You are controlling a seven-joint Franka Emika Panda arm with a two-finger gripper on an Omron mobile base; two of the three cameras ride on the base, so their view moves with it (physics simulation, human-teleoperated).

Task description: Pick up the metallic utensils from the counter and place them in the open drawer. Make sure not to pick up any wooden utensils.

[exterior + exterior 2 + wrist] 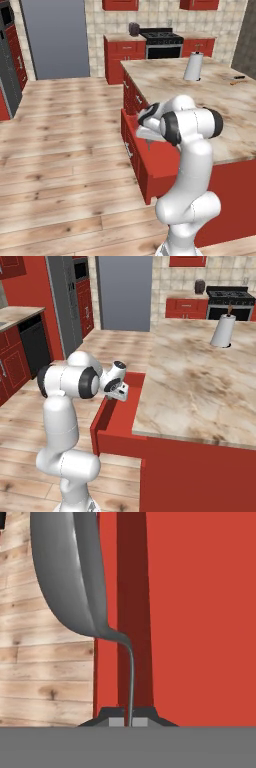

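The silver-grey metal spoon (70,577) is held sideways in my gripper (128,722), which is shut on its thin handle. Below the spoon lie the open red drawer (200,612) and its dark rim, with wooden floor to the left. From the left base, the gripper (148,144) points down over the drawer (160,162) at the marbled counter's (190,95) left edge. The right base view has the gripper (121,394) above the drawer (116,411). Far back on the counter lie the black-handled knife (239,77) and a tan wooden utensil (233,83).
A paper towel roll (193,66) (222,330) stands upright at the back of the counter. A black stove (163,42) sits against the far wall between red cabinets. A grey fridge (124,291) stands beyond the open wooden floor (65,150).
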